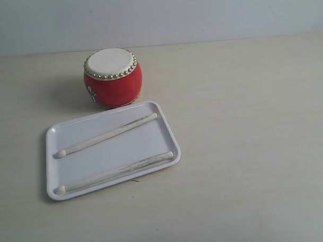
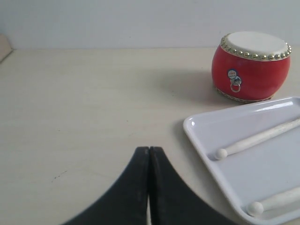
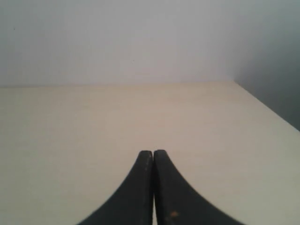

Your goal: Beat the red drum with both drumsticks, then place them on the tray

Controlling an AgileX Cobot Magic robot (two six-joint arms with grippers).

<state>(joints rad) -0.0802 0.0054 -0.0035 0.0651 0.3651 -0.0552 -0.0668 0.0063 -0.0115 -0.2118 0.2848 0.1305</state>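
1. Two slim pale wooden drumsticks (image 1: 108, 134) lying apart inside flat white plastic tray (image 1: 116, 152)
2. Squat glossy red drum (image 1: 113, 80) upright just behind tray on beige counter (image 1: 247, 150)
3. L fingers (image 2: 139, 171) & R fingers (image 3: 142, 171) pressed closed, gripping nothing

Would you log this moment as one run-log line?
drumsticks: both on tray; red drum: beside tray; left gripper: shut, empty; right gripper: shut, empty

Closed left pincer (image 2: 149, 152) beside tray (image 2: 197, 133) holding drumsticks (image 2: 255, 140).

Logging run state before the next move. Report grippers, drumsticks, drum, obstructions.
Left gripper shut, empty. Right gripper shut, empty. Both drumsticks lying in the tray, red drum beside it. Nothing blocking.
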